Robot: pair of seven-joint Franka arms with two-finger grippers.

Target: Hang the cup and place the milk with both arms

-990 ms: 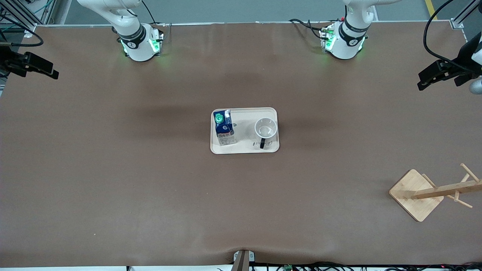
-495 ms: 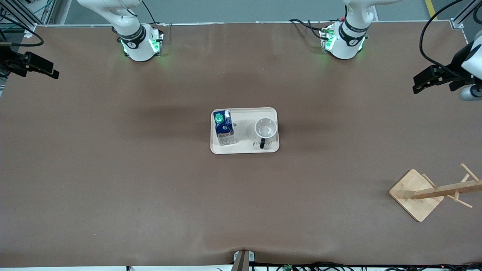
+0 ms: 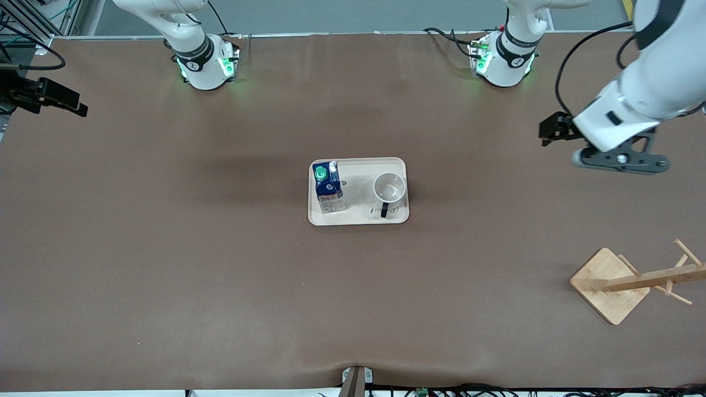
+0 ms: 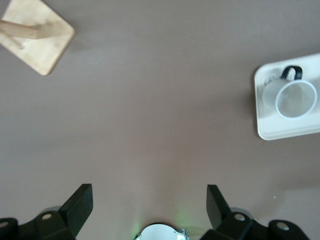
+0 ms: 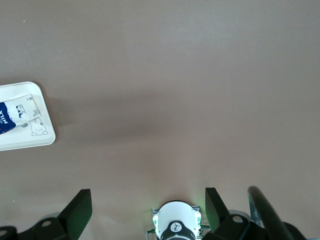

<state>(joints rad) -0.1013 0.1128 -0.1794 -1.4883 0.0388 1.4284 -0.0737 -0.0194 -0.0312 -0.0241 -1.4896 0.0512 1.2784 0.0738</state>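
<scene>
surface [image 3: 220, 275]: brown, matte, carrying all the items.
tray [image 3: 358, 218]: cream, rounded corners, mid-surface, holding the milk and the cup side by side.
milk [image 3: 327, 187]: upright on the tray at the end toward the right arm's side; green cap on top in the front view.
cup [image 3: 389, 189]: upright on the tray at the end toward the left arm's side, mouth up, black handle pointing toward the front camera.
rack [image 3: 634, 281]: wooden, square base with a pegged post, standing at the left arm's end of the surface, nearer the front camera than the tray and well apart from it.
left hand [image 4: 147, 200]: up in the air over bare surface at the left arm's end, fingers spread wide, holding nothing.
right hand [image 5: 146, 202]: up in the air at the right arm's edge of the surface, fingers spread wide, holding nothing; this arm waits.
front view only: both items together on the tray, the green cap.
left wrist view only: inside of the cup [image 4: 295, 97] from above, with two corners of the tray [image 4: 265, 130]; the rack [image 4: 42, 37] base.
right wrist view only: "milk" lettering on the carton [image 5: 17, 114], a small rabbit drawing on the tray [image 5: 35, 142].
cut off: carton in the right wrist view, rack post in both views that show it.
hard to make out: dark marks on the cup's side.
</scene>
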